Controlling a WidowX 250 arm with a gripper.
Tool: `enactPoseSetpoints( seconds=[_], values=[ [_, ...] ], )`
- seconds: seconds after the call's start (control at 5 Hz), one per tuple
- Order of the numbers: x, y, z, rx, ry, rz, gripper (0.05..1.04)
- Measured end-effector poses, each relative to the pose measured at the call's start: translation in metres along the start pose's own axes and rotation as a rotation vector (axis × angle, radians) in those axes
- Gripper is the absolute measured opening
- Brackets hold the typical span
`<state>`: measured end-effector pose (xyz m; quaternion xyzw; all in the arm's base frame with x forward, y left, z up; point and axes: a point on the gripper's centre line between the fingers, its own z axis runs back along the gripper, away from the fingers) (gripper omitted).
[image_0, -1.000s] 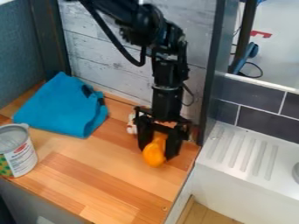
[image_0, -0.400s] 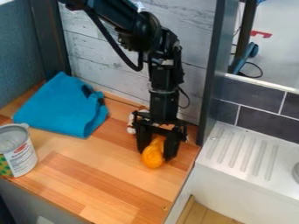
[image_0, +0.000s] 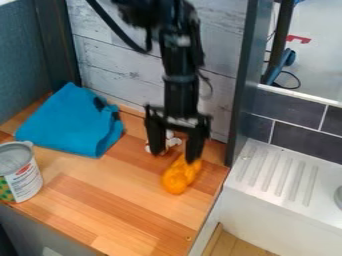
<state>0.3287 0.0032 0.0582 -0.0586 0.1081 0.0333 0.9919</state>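
Observation:
The gripper (image_0: 175, 156) hangs down over the right part of the wooden counter, open, its two fingers well apart. An orange object (image_0: 179, 175), lumpy and longish, lies on the counter just below and in front of it. The tip of the right finger is at the orange object's upper end; whether they touch I cannot tell. Behind the fingers, near the wall, a small white and reddish item (image_0: 174, 141) shows partly through the gap between them.
A folded blue cloth (image_0: 72, 121) lies at the back left of the counter (image_0: 120, 205). An opened can (image_0: 21, 172) stands at the left edge. A dark post (image_0: 244, 82) and a white ribbed sink ledge (image_0: 277, 172) border the right side.
The gripper has risen and shifted slightly left, off the orange object that was between its fingers. Its fingers have spread wider. The orange object stays on the counter.

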Motion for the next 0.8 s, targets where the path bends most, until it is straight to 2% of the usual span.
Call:
enactPoseSetpoints(
  seconds=[0.2, 0.4, 0.6, 0.8],
  values=[
    [-0.020, 0.012, 0.028, 0.047, -0.020, 0.018, 1.009],
    [-0.062, 0.036, 0.054, 0.072, -0.026, 0.025, 1.009],
    [-0.105, 0.068, 0.082, 0.077, -0.096, 0.016, 1.009],
    [-0.136, 0.101, 0.104, 0.081, -0.147, 0.069, 1.009]
  ],
)
